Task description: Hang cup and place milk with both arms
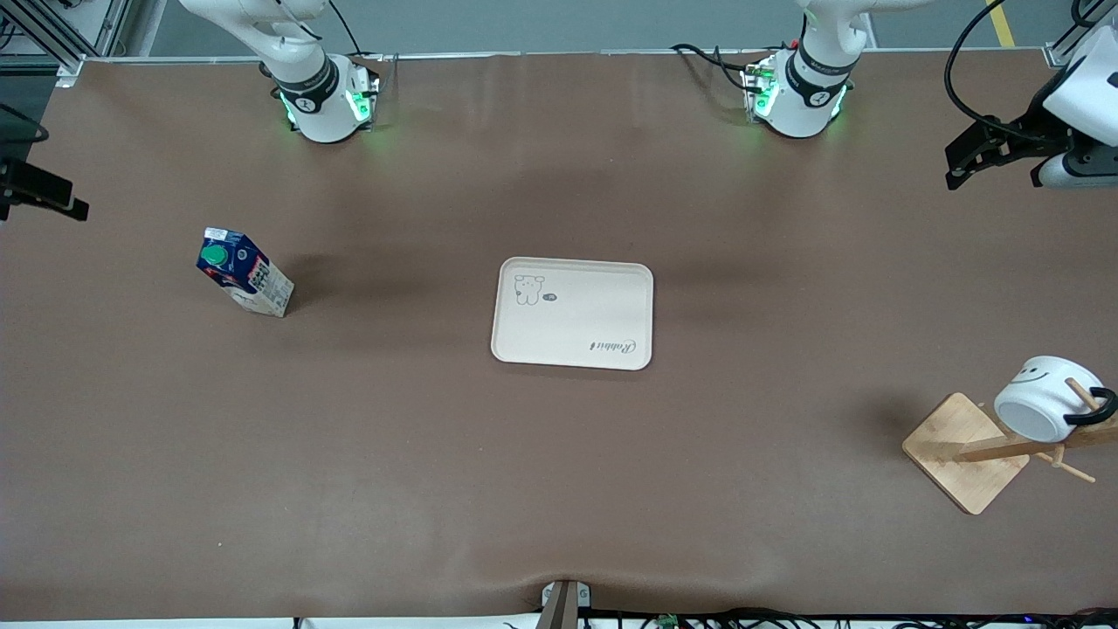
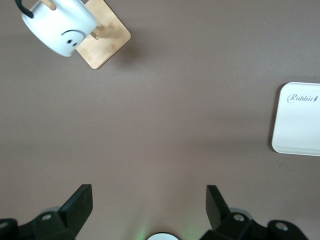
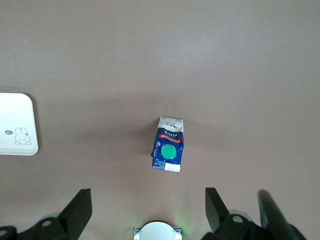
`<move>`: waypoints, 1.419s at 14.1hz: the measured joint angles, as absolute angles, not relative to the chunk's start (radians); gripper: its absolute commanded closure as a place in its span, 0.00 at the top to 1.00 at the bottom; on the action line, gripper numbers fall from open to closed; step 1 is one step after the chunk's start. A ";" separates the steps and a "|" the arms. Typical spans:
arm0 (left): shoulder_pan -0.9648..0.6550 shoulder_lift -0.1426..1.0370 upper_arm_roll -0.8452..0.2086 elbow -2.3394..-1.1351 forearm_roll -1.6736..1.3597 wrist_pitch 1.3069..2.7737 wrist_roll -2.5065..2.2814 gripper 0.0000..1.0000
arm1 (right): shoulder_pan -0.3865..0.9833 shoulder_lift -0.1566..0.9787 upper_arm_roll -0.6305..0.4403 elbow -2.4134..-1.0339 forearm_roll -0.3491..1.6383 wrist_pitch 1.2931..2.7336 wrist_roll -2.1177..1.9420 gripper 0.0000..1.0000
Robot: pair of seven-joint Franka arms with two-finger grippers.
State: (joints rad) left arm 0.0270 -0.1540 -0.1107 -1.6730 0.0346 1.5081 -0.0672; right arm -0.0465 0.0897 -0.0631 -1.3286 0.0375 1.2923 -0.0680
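The cup (image 1: 1039,397) is a white mug with a smiley face. It hangs by its black handle on a peg of a wooden rack (image 1: 965,450) at the left arm's end of the table; the left wrist view shows the cup (image 2: 57,25) too. The milk (image 1: 244,273), a dark blue carton with a green cap, stands on the table at the right arm's end and shows in the right wrist view (image 3: 168,145). My left gripper (image 2: 149,200) hangs open and empty high over bare table. High over the table beside the milk, my right gripper (image 3: 148,200) is open and empty too.
A cream tray (image 1: 572,313) with a rabbit print lies flat mid-table, between the milk and the rack. The rack's square base (image 2: 102,42) sits close to the table's edge. Brown cloth covers the table.
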 measured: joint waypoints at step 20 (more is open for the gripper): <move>0.028 -0.129 -0.103 -1.634 0.008 1.494 -0.067 1.00 | -0.018 -0.050 -0.064 -1.565 0.036 1.445 -0.062 1.00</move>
